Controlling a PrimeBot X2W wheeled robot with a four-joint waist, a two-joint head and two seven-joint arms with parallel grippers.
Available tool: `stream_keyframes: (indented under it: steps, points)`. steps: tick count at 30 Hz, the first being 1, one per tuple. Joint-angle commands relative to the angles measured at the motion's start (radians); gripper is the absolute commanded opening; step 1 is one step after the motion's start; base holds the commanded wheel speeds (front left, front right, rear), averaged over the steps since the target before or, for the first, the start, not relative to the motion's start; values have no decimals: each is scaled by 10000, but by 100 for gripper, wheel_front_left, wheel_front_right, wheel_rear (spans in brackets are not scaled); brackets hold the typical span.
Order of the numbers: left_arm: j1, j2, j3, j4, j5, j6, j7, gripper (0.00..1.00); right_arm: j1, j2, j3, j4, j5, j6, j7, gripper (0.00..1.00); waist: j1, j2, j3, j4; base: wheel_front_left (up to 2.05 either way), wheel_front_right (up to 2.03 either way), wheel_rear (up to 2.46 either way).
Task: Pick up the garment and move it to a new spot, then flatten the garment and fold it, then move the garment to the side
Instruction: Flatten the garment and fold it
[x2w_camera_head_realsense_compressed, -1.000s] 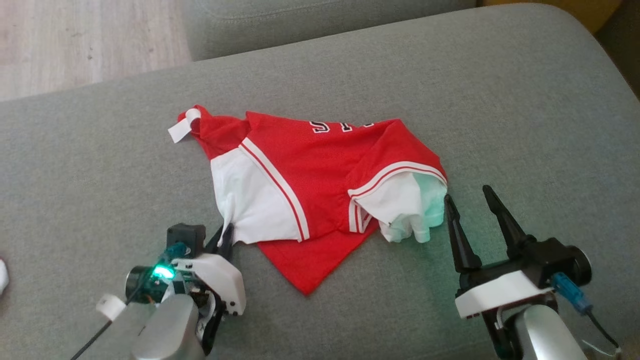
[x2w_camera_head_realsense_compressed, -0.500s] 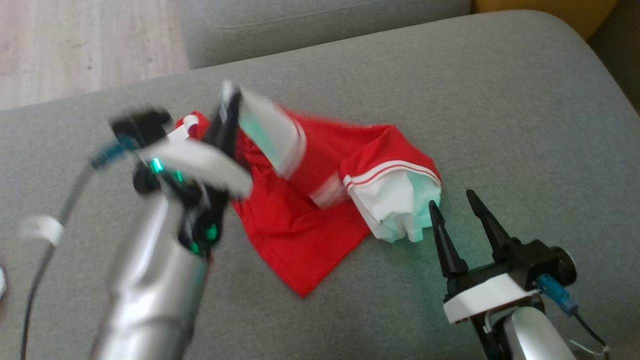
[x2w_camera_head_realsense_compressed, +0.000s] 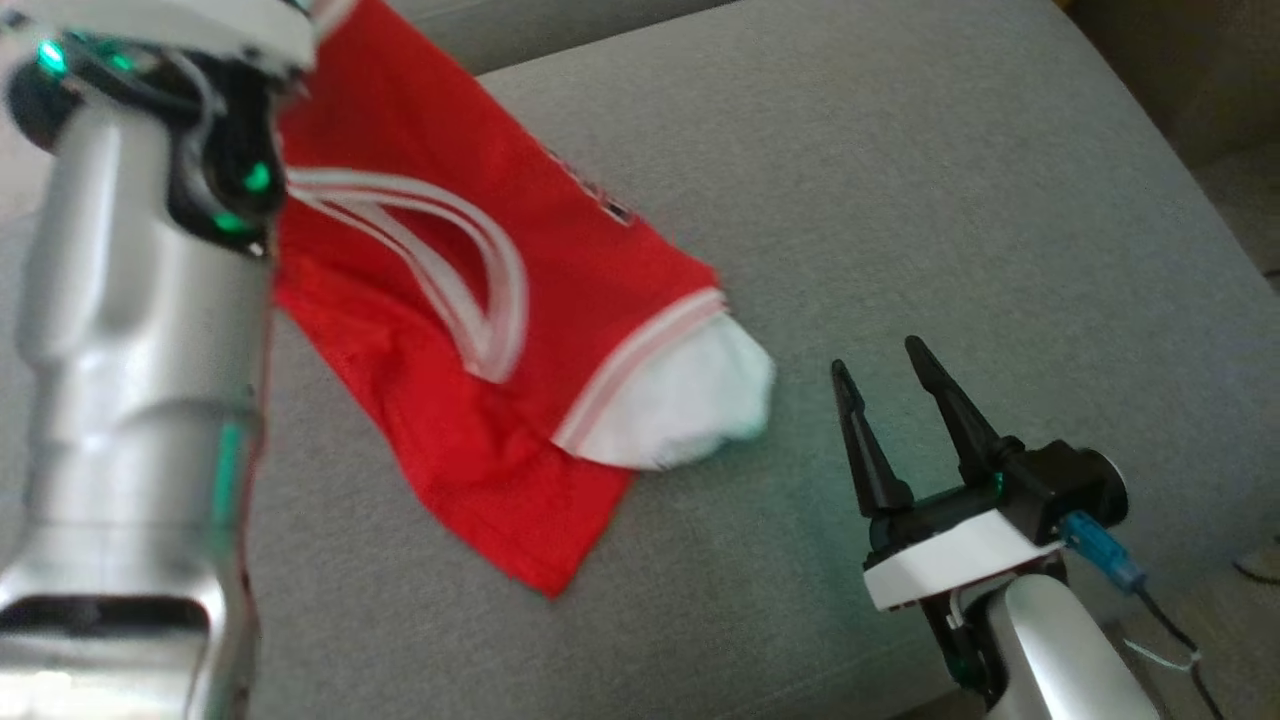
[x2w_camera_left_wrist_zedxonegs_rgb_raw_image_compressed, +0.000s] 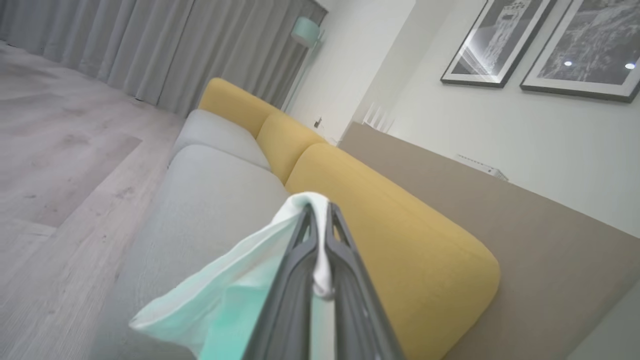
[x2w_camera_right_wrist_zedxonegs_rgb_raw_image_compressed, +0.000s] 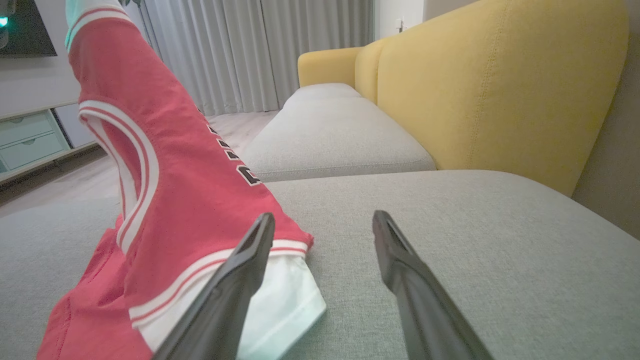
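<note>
Left tool (x2w_camera_left_wrist_zedxonegs_rgb_raw_image_compressed: 320, 206) pinching garment (x2w_camera_head_realsense_compressed: 600, 270) aloft, right tool (x2w_camera_head_realsense_compressed: 875, 354) open beside it

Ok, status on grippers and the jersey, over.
Left gripper shut on red and white jersey, one end held up; rest on grey sofa cushion. Right gripper open, empty, beside white sleeve. Nothing blocking.

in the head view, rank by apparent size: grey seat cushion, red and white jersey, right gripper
1. grey fabric seat cushion
2. red and white jersey
3. right gripper, dark-fingered, smallest though close to the camera
</note>
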Motion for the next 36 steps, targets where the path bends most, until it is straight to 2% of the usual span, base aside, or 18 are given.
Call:
stream_keyframes:
  steps: [1, 7, 13, 17, 20, 22, 23, 29, 33, 36]
  points:
    - [-897, 504, 358, -208, 236, 75, -345, 0, -412, -24, 234, -351, 109, -7, -109, 100, -1, 0, 103, -197, 0, 0, 0]
    - [-1963, 557, 489, 69, 601, 258, -1425, 0, -398, -24, 205, -376, 144, -7, -109, 100, -1, 0, 116, -326, 0, 0, 0]
    - [-2577, -81, 225, -512, 725, 241, -2507, 0, -357, -24, 143, -345, 97, -7, -109, 100, -1, 0, 88, -188, 0, 0, 0]
    - [-1867, -480, -571, -1205, 541, 138, -2571, 0, -390, -24, 57, -380, 143, -7, -109, 100, -1, 0, 77, -37, 0, 0, 0]
    - [-739, -598, -1329, -1683, 96, 309, -2639, 0, -340, -24, 112, -309, 131, -7, -109, 100, -1, 0, 56, 45, 0, 0, 0]
    - [133, -613, -2133, -2046, -642, 565, -2787, 0, -335, -24, 158, -281, 136, -7, -109, 100, -1, 0, 62, 51, 0, 0, 0]
    - [938, -617, -3166, -2353, -1515, 969, -3004, 0, -352, -24, 183, -280, 154, -7, -109, 100, -1, 0, 121, 59, 0, 0, 0]
    - [2176, -620, -6349, -2703, -3283, 1917, -3485, 0, -480, -24, 352, -285, 245, -7, -109, 100, -1, 0, 339, -39, 0, 0, 0]
    - [2249, -621, -7848, -2838, -4437, 2270, -3666, 0, -567, -24, 476, -268, 363, -7, -109, 100, -1, 0, 498, -202, 0, 0, 0]
    - [2072, -621, -8817, -2917, -5003, 2361, -3736, 0, -588, -24, 520, -249, 430, -7, -109, 100, -1, 0, 588, -288, 0, 0, 0]
